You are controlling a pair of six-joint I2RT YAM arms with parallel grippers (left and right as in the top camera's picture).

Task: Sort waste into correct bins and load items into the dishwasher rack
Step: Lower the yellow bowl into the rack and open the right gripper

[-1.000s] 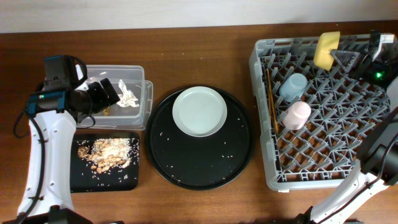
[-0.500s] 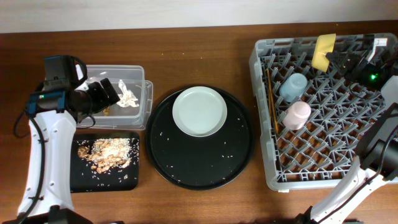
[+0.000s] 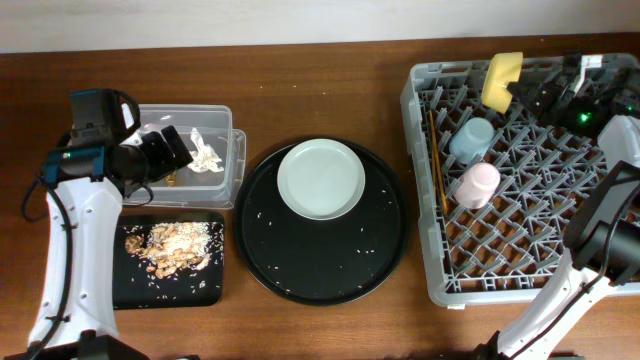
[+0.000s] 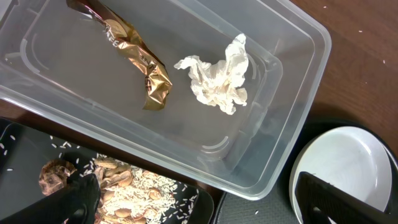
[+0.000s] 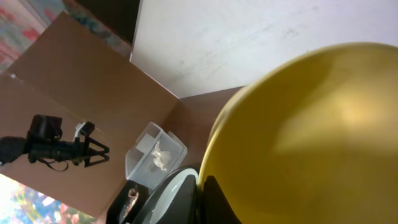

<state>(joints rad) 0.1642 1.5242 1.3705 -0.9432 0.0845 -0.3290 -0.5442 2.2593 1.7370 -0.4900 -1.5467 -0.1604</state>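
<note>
Surface: brown wooden table [image 3: 330, 320], with a pale wall [image 3: 300, 20] along its far edge.
Rack [image 3: 520, 250]: grey crate on the right side, by far the largest thing; already holds the blue cup [image 3: 471, 140], the pink cup [image 3: 477, 184] just beside it, and the chopsticks [image 3: 437, 160] lying along the left side.
Round tray [image 3: 320, 265]: black, mid-table, dotted with stray rice grains, carrying the plate [image 3: 320, 180] in its far half.
Clear tub [image 3: 215, 190]: far left, holding the white tissue [image 4: 217, 78] and the gold wrapper [image 4: 140, 62], apart from each other.
Black tray [image 3: 135, 285]: just in front of the tub, heaped with food scraps [image 3: 170, 247] and rice.
Right gripper [image 3: 518, 92]: clamped on the yellow bowl [image 3: 500, 80], tilted above the rack's far edge.
Left gripper [image 3: 178, 148]: hovering over the tub, fingers spread wide, nothing between them.
Step in hand: likely loading the bowl, with the waste seemingly sorted.
Next move: probably lowering the bowl between the pegs clear of the blue cup, then letting go.
Left to do: the plate, not yet in the rack.
</note>
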